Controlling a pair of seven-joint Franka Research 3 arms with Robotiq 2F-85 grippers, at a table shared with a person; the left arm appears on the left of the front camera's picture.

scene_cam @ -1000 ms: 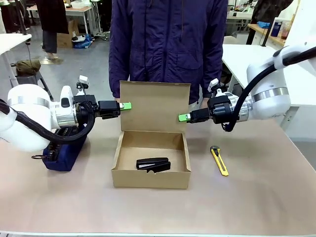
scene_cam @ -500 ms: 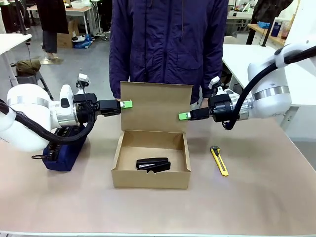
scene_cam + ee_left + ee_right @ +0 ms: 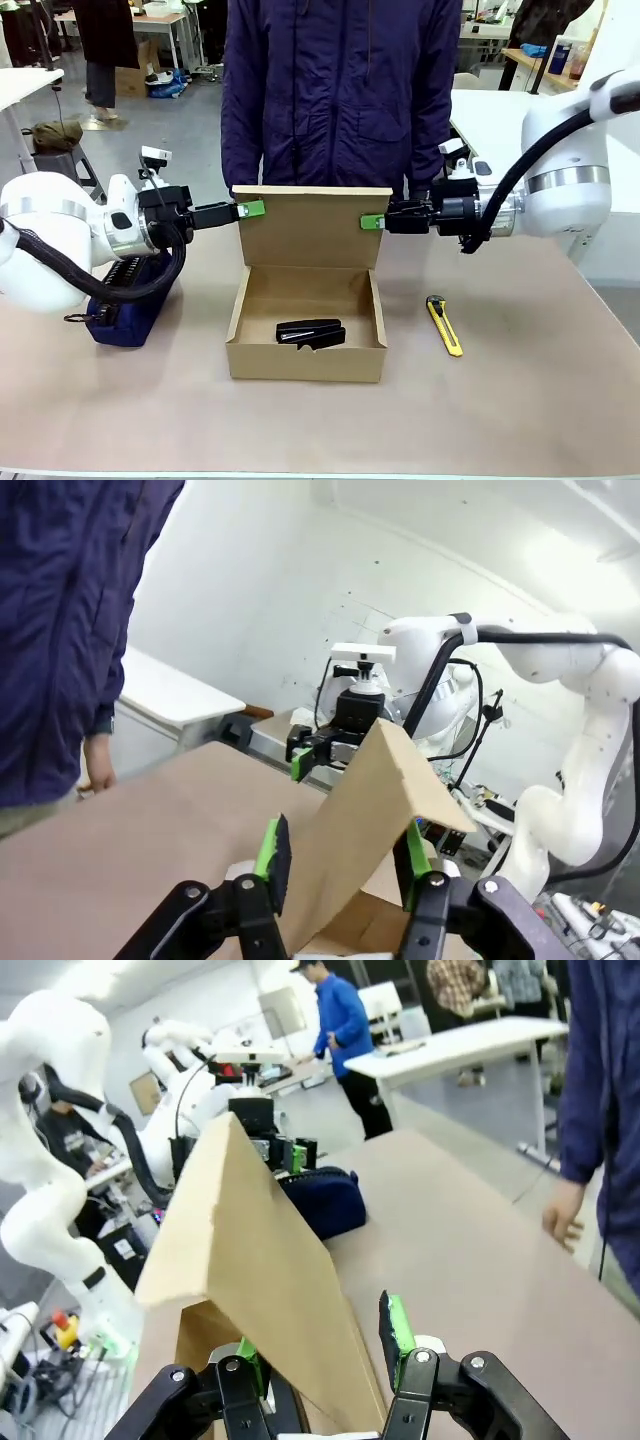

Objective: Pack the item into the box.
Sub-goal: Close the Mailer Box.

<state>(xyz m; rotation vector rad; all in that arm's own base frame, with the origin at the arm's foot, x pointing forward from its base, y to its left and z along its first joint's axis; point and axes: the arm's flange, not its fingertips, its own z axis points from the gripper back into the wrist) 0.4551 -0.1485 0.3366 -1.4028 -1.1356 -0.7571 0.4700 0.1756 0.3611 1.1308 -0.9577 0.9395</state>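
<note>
The black stapler-shaped item (image 3: 310, 332) lies inside the open brown cardboard box (image 3: 305, 362) at mid table. The hinged lid (image 3: 310, 230) stands at the box's far side, leaning toward me. My left gripper (image 3: 252, 209) is at the lid's upper left corner and my right gripper (image 3: 372, 222) is at its upper right corner. In the left wrist view the gripper (image 3: 342, 845) is open, with the lid (image 3: 370, 810) between its spread fingers. The right wrist view shows the same: an open gripper (image 3: 322, 1335) straddling the lid's edge (image 3: 250, 1240).
A navy zippered pouch (image 3: 125, 300) lies at the left under my left arm. A yellow-and-black utility knife (image 3: 444, 324) lies right of the box. A person in a dark blue jacket (image 3: 340, 90) stands just behind the lid, one hand (image 3: 565, 1215) hanging near the table's far edge.
The lid has tipped forward toward me, its top edge now lower in the picture. Both grippers have risen slightly and stayed at its upper corners.
</note>
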